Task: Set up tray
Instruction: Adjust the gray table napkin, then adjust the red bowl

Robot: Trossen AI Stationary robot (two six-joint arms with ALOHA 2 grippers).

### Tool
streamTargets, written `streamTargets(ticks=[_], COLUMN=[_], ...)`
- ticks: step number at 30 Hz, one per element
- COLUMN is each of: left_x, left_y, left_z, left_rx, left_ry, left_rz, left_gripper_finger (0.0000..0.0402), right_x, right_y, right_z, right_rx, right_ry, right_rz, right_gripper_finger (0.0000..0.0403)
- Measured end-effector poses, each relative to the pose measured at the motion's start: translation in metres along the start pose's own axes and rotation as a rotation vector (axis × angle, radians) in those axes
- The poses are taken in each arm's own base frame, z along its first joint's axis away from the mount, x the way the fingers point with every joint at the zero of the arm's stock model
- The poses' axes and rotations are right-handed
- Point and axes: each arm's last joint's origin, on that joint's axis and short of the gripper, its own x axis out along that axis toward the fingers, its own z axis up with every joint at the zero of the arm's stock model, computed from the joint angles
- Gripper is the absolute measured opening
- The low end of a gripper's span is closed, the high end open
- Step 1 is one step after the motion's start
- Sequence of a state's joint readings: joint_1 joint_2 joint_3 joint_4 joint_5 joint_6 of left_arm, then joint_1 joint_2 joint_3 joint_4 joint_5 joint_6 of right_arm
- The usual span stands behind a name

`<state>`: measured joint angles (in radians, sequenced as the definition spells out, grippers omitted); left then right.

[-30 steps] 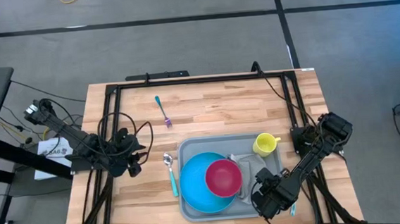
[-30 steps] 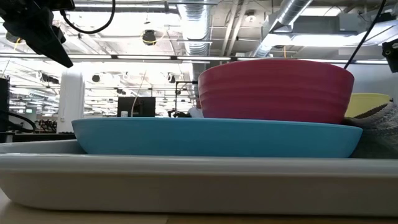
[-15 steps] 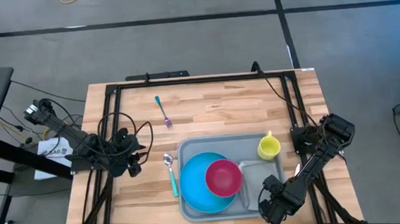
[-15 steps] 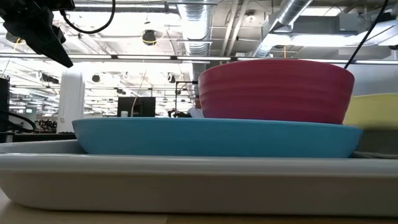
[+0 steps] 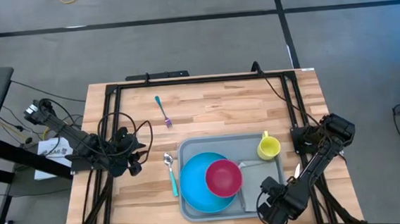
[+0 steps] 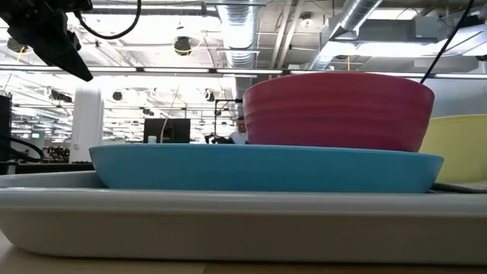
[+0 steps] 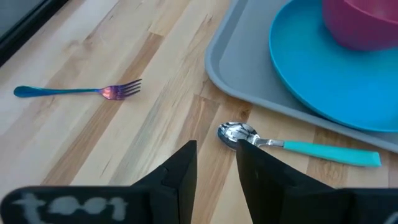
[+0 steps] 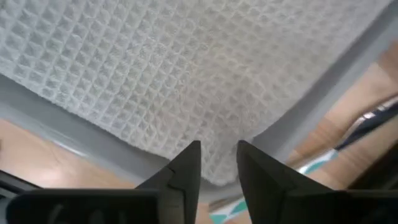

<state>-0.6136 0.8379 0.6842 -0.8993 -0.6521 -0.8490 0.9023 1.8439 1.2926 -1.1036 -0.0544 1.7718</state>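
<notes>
The grey tray (image 5: 189, 151) lies on the wooden table and carries a blue plate (image 5: 194, 186) with a pink bowl (image 5: 224, 177) on it, a yellow cup (image 5: 268, 147) and a flat grey waffle napkin (image 5: 255, 173). My right gripper (image 5: 269, 207) hovers at the tray's near right corner, its fingers close together above the napkin's near corner (image 8: 217, 177). My left gripper (image 5: 133, 165) waits partly open at the table's left side, left of a teal-handled spoon (image 5: 171, 172). In the low view the tray rim (image 6: 228, 217), plate (image 6: 259, 169), bowl (image 6: 335, 110) and cup (image 6: 460, 148) fill the picture. My right gripper (image 8: 217, 149) points down at the napkin's near corner beside the tray rim (image 8: 323, 99). Whether its fingertips touch the cloth, I cannot tell. The napkin lies flat on the tray floor.
A blue-handled fork (image 5: 162, 110) lies toward the far left of the table. Another teal-handled utensil (image 8: 314, 163) lies on the wood just right of the tray, partly under my right arm. Black frame rails (image 5: 184, 80) run around the table's edges.
My right gripper has drawn back toward the table's near edge, from over the napkin to the tray's near right corner. The napkin, bunched up against the cup before, now lies flat. The yellow cup has shifted slightly and turned, its handle now pointing to the far edge.
</notes>
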Motion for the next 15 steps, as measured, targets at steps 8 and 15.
streamTargets(ticks=[8, 15], left_x=[0.000, 0.000], left_y=[0.000, 0.000], left_z=[0.000, 0.000], left_rx=[0.000, 0.000], left_ry=[0.000, 0.000], left_rz=[-0.001, 0.000], left_gripper_finger=[0.0103, 0.0103], right_x=[-0.012, -0.015], right_y=[0.001, 0.008], right_z=[0.004, 0.046], right_rx=[-0.060, -0.044], right_ry=[-0.088, -0.455], right_rz=[-0.011, 0.012], right_gripper_finger=[0.0148, 0.0173])
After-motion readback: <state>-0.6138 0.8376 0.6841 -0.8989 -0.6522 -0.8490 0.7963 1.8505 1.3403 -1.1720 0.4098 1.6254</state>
